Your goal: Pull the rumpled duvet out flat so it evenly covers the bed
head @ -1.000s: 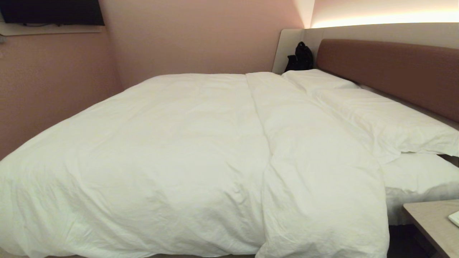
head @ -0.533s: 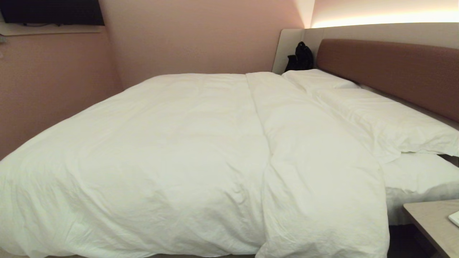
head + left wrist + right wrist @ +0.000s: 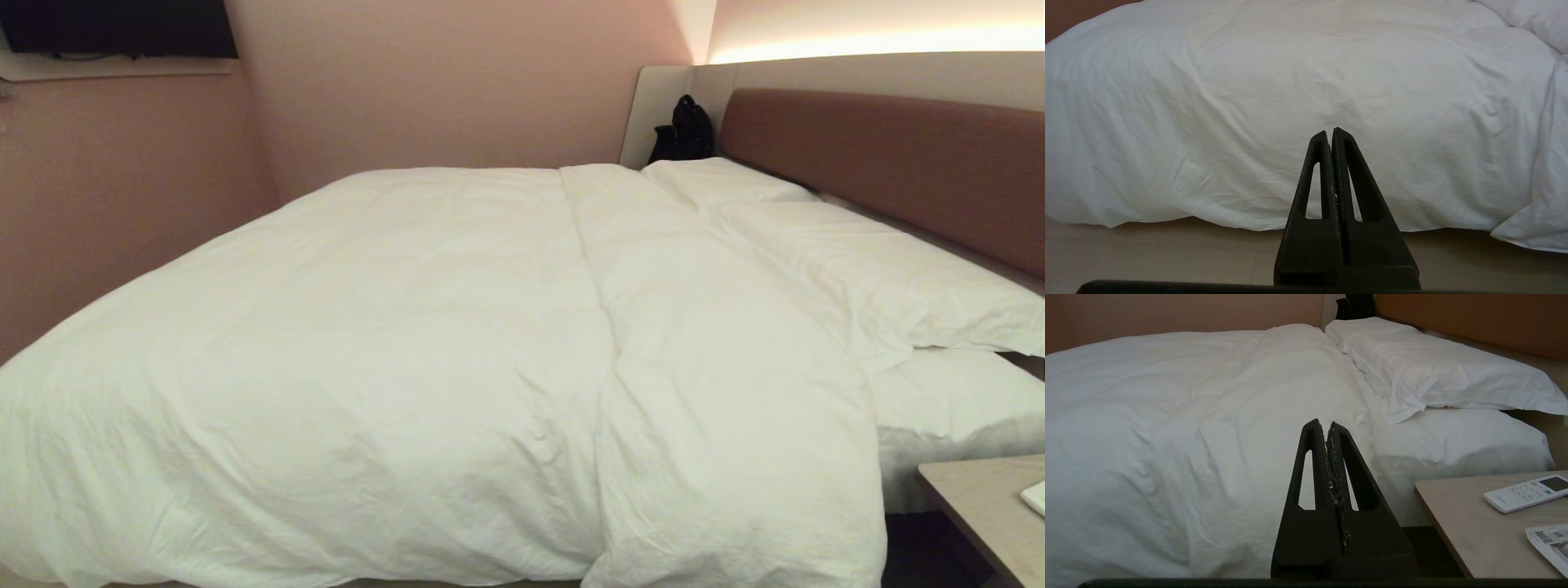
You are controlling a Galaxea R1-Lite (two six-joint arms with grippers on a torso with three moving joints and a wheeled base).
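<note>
The puffy white duvet (image 3: 392,351) lies spread over the bed, softly wrinkled, with a lengthwise fold (image 3: 600,327) right of its middle. Its near edge hangs over the bed's side down to the floor (image 3: 1241,212). The bed's reddish-brown headboard (image 3: 882,163) runs along the right. My left gripper (image 3: 1330,131) is shut and empty, held short of the hanging duvet edge. My right gripper (image 3: 1323,424) is shut and empty, facing the duvet (image 3: 1188,416) near the pillow end. Neither arm shows in the head view.
Two white pillows (image 3: 865,261) lie along the headboard. A beige bedside table (image 3: 1486,522) stands at the near right with a white remote (image 3: 1527,494) and a leaflet (image 3: 1551,543). A black bag (image 3: 684,132) sits in the far corner. Pale floor (image 3: 1167,253) runs before the bed.
</note>
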